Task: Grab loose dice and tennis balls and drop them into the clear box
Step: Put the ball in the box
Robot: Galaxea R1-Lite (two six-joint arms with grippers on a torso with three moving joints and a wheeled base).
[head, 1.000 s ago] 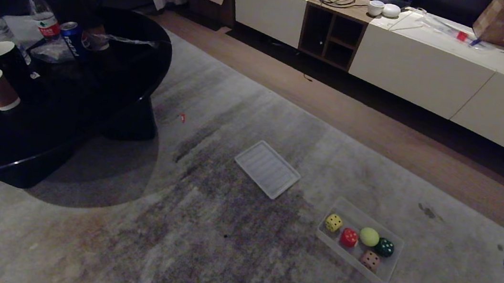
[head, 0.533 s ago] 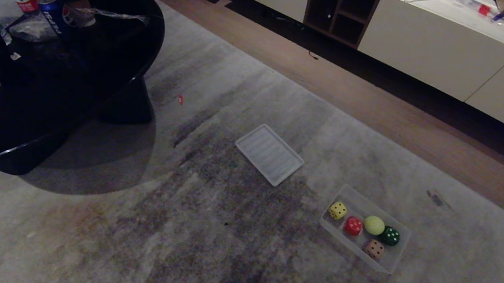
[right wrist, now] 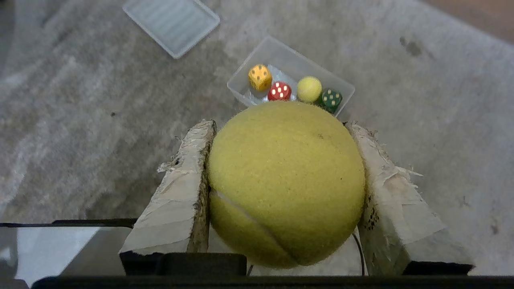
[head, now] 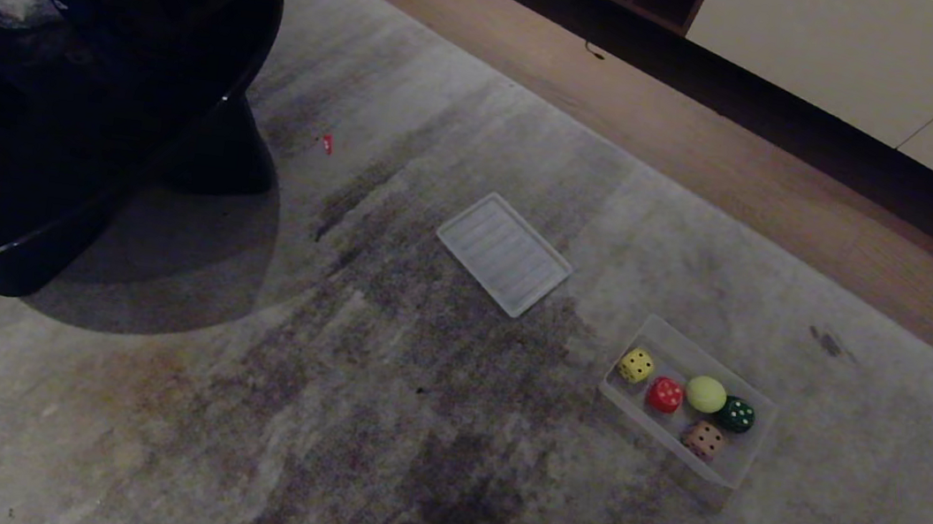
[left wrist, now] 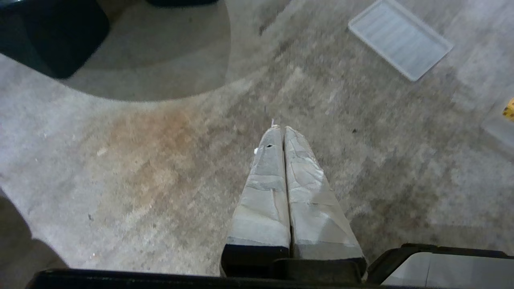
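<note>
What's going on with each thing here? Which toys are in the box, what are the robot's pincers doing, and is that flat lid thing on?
clear box: open-topped on the rug, holding five toys
four dice: inside the box
small tennis ball: inside the box
held tennis ball: clamped in the right pincer
left pincer: shut, empty
ribbed panel: flat on the rug, apart from the box

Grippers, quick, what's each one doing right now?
Left gripper: shut, empty, above the rug.
Right gripper: shut on a tennis ball.
</note>
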